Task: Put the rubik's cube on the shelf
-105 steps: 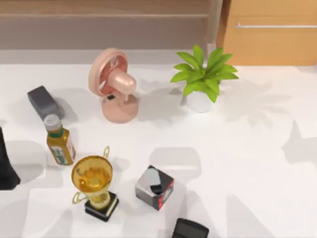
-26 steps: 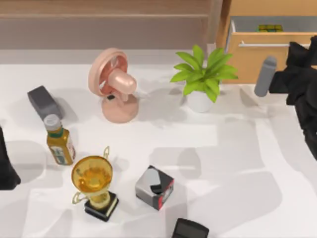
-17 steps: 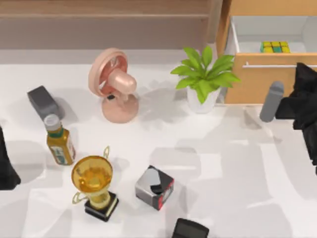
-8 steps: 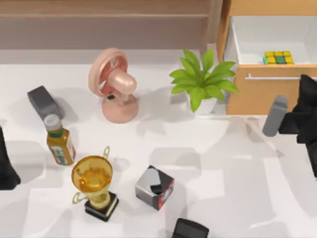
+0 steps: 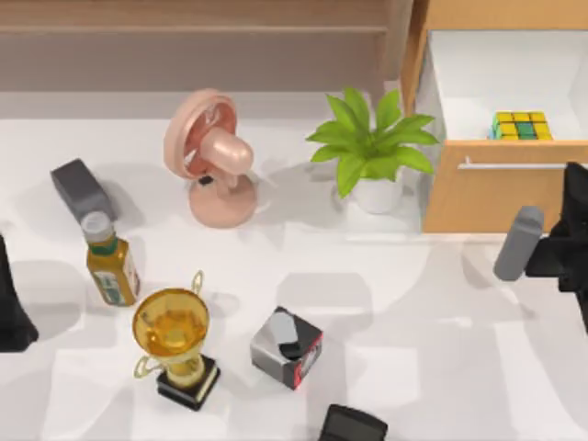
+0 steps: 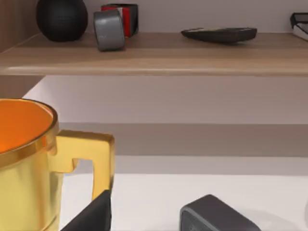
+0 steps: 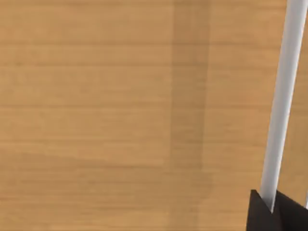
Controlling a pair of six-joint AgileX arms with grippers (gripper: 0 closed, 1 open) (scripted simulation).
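Rubik's cube (image 5: pixel 521 126) sits inside the open drawer (image 5: pixel 478 101) of the cabinet (image 5: pixel 464 193), right of the shelf (image 5: pixel 193 29). Right gripper (image 7: pixel 272 208) is clamped on the silver handle (image 7: pixel 281 103). Left arm (image 5: pixel 11 303) is at the table's left edge, beside a trophy (image 6: pixel 29 163).

rubik's cube (image 5: pixel 521 126) in open drawer (image 5: pixel 478 188), right of plant (image 5: pixel 372 152)
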